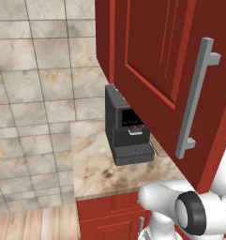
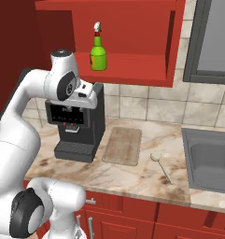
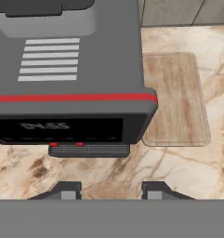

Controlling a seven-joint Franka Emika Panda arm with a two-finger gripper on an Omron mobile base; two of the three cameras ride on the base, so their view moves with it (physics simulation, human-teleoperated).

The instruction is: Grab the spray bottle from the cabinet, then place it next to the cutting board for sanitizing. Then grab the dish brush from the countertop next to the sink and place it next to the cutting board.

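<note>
Spray bottle (image 2: 98, 48), green w/ a pale nozzle, stands upright on the floor of the open cabinet (image 2: 132, 65), toward its left side, nothing touching it. Cabinet door (image 1: 161, 61) is swung wide open in left base view, its long grey bar handle (image 1: 195, 98) running vertically down the front.

Tool (image 3: 111, 190) hangs above the coffee machine (image 2: 76, 126), pointing down at the worktop (image 2: 146, 172); in right base view the arm's wrist sits just in front of the machine's top, below the cabinet shelf and lower-left of the bottle, well apart from it. In hand view the two dark fingertips (image 3: 67, 189) rise at the bottom w/ a gap between them and nothing in that gap, only marbled stone beyond. Whether the jaws are fully released or partly drawn in, can't tell; they grasp nothing.

Coffee machine is dark grey w/ a red stripe across its top edge and a drip tray at its foot, standing on the worktop at the left end. Cutting board (image 2: 122, 145), pale wood, lies flat just right of the machine, not touching it. Dish brush (image 2: 160, 167) lies on the worktop between board and sink (image 2: 209, 158), head toward the board, handle angled toward the front edge. Tiled wall behind.
</note>
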